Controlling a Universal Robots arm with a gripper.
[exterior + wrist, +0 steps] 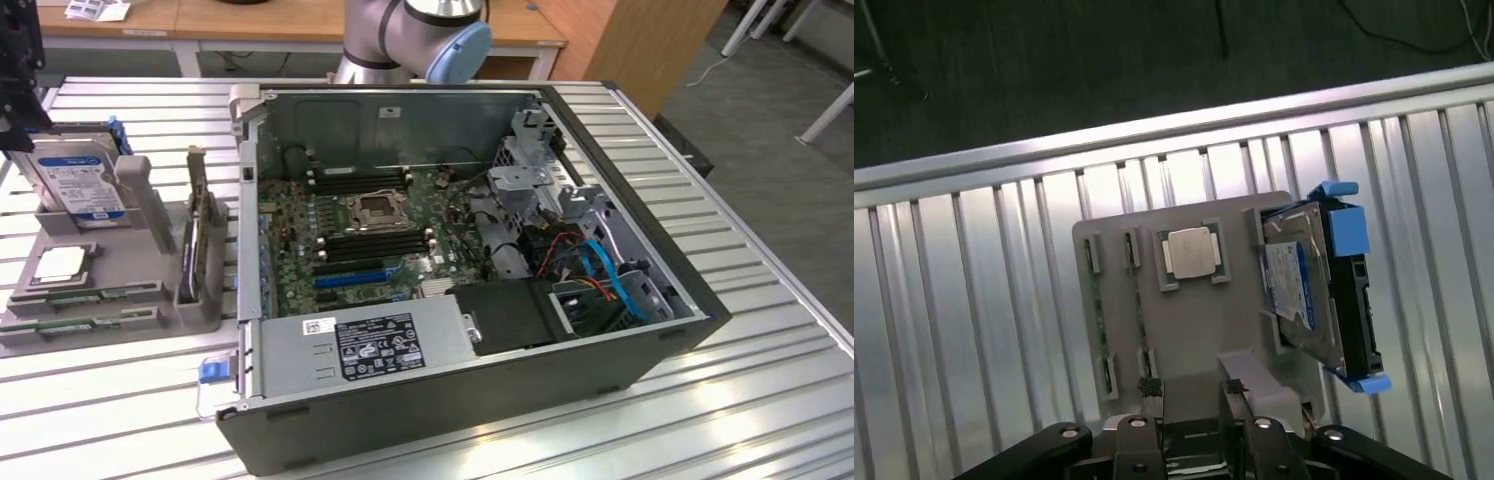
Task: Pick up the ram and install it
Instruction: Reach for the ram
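Approach step: spread, empty claw (1191,390) hovers over grey plastic holder with long green ram sticks; pickup likely needs edge-on alignment.

No legible wording anywhere. Black and white printed label (380,348) on the power supply (300,362): print too fine to read. Blue and white label (1289,278) on the hard drive (1306,335): likewise unreadable. Small white sticker (388,111) on the case (400,430) inner wall: unreadable.

Shiny ribbed metal table (954,300); matt grey holder (1194,325), probably plastic.
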